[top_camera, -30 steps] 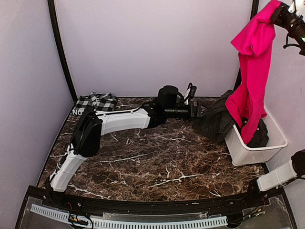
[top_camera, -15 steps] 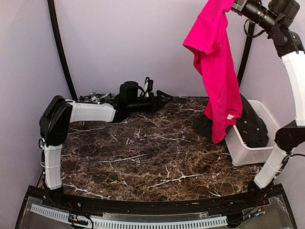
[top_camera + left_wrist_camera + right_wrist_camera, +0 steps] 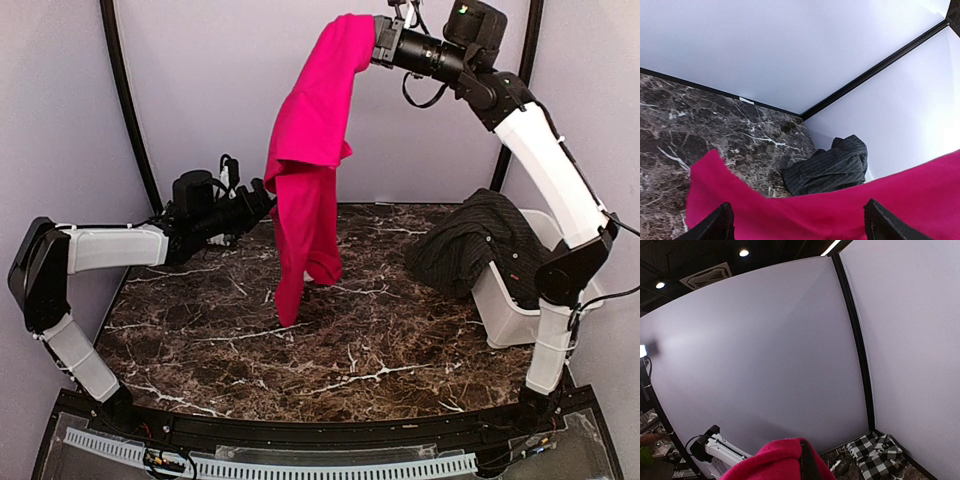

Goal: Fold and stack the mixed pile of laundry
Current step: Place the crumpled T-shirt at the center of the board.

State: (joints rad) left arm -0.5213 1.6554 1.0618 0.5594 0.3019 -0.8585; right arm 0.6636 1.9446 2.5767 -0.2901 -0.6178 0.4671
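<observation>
The plain red garment [image 3: 312,140] hangs from my right gripper [image 3: 378,38], which is shut on its top, high above the middle of the table. Its lower end touches the marble near the centre. In the right wrist view the red cloth [image 3: 775,462] bunches round one dark finger [image 3: 808,465]. My left gripper [image 3: 262,196] is open at the garment's left edge, at mid height. In the left wrist view red cloth [image 3: 805,210] fills the space between its spread fingertips [image 3: 720,225]. The black-and-white checked garment [image 3: 877,455] lies in the far left corner, hidden behind the left arm in the top view.
A dark pinstriped garment [image 3: 470,245] drapes over the rim of the white plastic bin [image 3: 520,322] at the right; it also shows in the left wrist view [image 3: 830,167]. Grey walls with black corner posts [image 3: 130,120] enclose the marble table [image 3: 350,350].
My right arm has swung left, carrying the red garment from above the bin to over the table's middle. My left arm has drawn back leftward; its gripper now sits at the garment's edge.
</observation>
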